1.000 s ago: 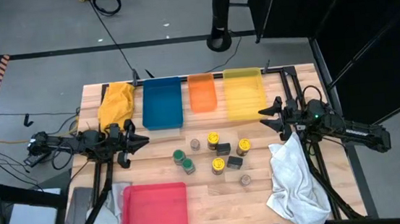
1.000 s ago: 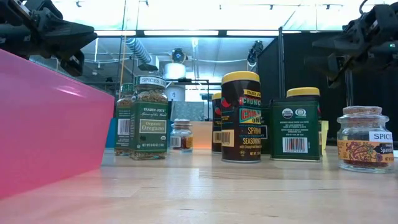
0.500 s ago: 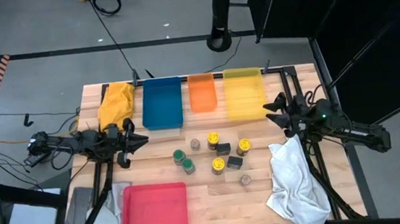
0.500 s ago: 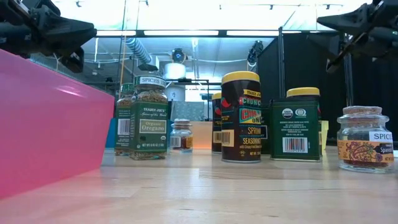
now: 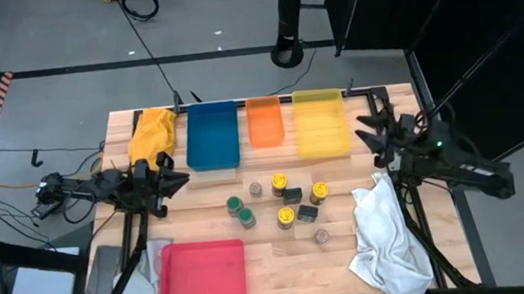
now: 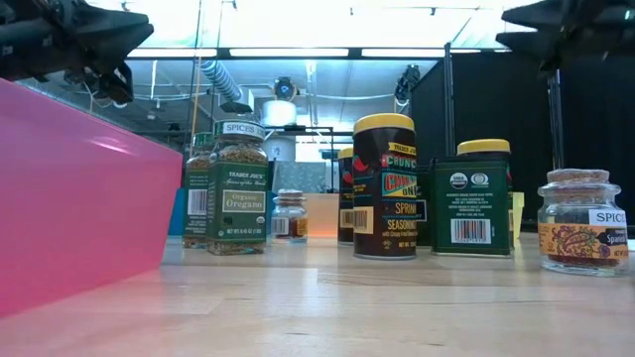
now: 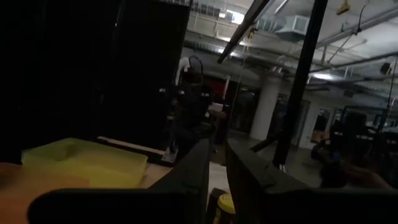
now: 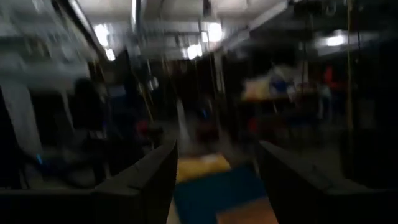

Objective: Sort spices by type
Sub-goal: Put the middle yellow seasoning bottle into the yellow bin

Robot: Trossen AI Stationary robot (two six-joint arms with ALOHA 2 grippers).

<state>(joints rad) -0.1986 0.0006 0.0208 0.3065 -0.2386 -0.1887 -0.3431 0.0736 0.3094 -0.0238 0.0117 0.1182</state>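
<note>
The spices stand upright in a cluster mid-table: two green-lidded jars (image 5: 240, 211), three yellow-lidded jars (image 5: 286, 217), two black boxes (image 5: 292, 195) and two small grey-topped jars (image 5: 255, 188). The low view shows an oregano jar (image 6: 238, 188), a yellow-lidded tin (image 6: 385, 186) and a glass jar (image 6: 582, 222). My left gripper (image 5: 183, 180) hovers left of the cluster, its fingers (image 7: 198, 163) a narrow gap apart. My right gripper (image 5: 367, 130) hovers beside the yellow tray with its fingers (image 8: 155, 177) wide apart. Both grippers are empty.
Blue (image 5: 212, 135), orange (image 5: 265, 122) and yellow (image 5: 321, 122) trays line the far edge, with a yellow cloth (image 5: 151, 131) at the far left. A pink tray (image 5: 202, 273) lies near-left. A white cloth (image 5: 384, 231) covers the near-right. Bare wood surrounds the cluster.
My right gripper has risen and moved back toward the table's far right, away from the spices. My left gripper has lifted a little and tipped upward. The spices have stayed where they were.
</note>
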